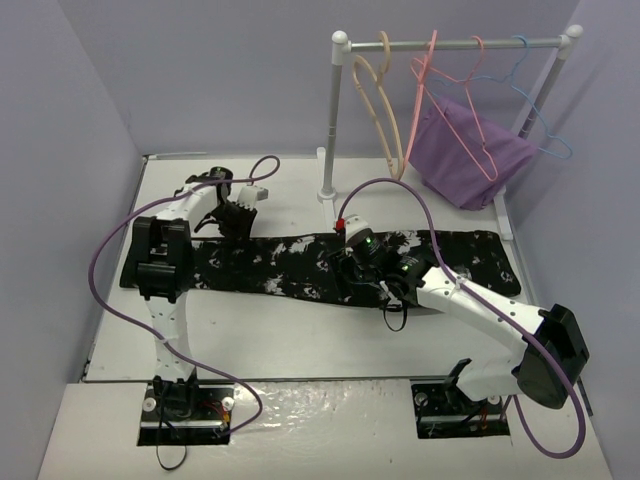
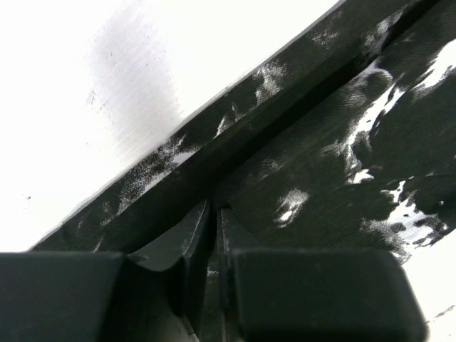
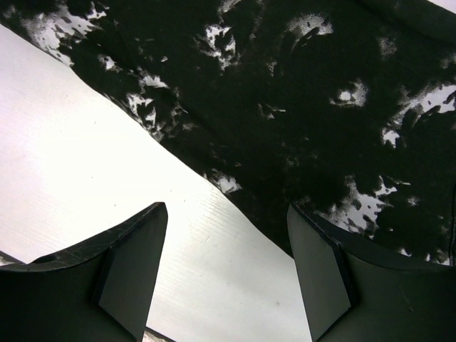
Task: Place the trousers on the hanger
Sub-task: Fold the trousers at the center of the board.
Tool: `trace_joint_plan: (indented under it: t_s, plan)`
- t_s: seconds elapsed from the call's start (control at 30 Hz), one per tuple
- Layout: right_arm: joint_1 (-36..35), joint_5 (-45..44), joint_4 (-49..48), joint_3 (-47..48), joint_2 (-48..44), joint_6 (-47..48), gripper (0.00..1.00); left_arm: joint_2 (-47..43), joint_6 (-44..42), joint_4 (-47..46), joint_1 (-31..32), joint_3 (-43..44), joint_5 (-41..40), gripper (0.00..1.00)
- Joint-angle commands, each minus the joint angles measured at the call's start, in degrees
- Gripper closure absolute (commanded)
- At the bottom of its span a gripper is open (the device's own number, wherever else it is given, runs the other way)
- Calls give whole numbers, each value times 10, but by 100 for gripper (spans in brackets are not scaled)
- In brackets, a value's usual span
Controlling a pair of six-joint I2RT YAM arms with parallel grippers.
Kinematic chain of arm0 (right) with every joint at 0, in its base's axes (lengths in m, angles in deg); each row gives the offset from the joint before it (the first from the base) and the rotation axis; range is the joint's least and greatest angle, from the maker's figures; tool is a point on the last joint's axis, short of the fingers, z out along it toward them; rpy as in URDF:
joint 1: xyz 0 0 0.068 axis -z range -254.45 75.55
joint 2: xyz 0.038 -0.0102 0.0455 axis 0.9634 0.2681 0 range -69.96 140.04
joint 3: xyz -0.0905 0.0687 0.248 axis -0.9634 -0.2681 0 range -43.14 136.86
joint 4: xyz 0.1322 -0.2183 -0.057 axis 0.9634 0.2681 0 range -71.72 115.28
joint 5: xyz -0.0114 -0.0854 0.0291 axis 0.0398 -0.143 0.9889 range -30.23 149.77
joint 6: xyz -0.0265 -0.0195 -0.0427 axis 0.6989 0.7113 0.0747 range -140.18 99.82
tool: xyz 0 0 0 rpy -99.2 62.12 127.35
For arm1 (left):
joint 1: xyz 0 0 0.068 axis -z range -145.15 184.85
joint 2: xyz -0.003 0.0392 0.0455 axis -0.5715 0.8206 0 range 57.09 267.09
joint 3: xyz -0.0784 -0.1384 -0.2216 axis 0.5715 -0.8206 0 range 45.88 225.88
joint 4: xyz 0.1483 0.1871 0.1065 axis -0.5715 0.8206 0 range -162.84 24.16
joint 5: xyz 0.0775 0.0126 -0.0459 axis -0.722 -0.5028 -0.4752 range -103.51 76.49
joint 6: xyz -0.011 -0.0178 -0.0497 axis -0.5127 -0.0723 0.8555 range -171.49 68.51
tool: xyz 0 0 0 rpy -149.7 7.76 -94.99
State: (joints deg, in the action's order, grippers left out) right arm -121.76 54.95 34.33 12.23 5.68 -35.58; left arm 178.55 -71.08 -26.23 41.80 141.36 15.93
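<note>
Left pincer [image 2: 212, 214] clamped on the far edge of the trousers [image 1: 290, 265]; right pincer [image 3: 226, 208] apart over their near edge. It should pinch there, then lift evenly.

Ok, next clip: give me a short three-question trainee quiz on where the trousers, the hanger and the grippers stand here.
1. True or false: the thick beige plastic hanger hangs on the grey clothes rail.
2. The long black, white-blotched fabric trousers are: A draped over the rail; B lying stretched out on the white table; C bunched in a pile.
3. Fill in: the ____ gripper's jaws stand open at the trousers' near edge.
Key: 1 true. 2 B. 3 right gripper; the left gripper is shut.
</note>
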Motion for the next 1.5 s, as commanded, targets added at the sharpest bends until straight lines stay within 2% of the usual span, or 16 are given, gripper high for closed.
trace_joint_plan:
  t_s: [0.0,0.6,0.83,1.0,1.13,1.2,1.3,1.4,1.47]
  plan:
    - [-2,3,-16,0,2,-4,34,-60,2,-21,15,40,-4,96]
    - [-3,4,-27,-7,7,-9,35,-42,44,-122,21,22,-56,95]
    - [-2,-3,-37,-16,12,-14,35,-18,62,-135,21,27,-77,87]
    - [-3,-8,-41,-15,20,-23,35,-31,100,-191,20,14,-130,70]
    - [-4,-20,-44,-13,25,-34,36,-93,138,-244,20,-3,-169,58]
    - [-5,-25,-49,-14,27,-41,38,-138,160,-267,20,-24,-185,42]
    - [-10,-41,-55,-10,38,-48,40,-192,205,-282,20,-69,-215,26]
    - [-13,-53,-68,-9,55,-55,43,-248,257,-274,19,-114,-255,25]
    - [-14,-59,-80,-9,68,-66,53,-278,282,-267,20,-160,-275,25]
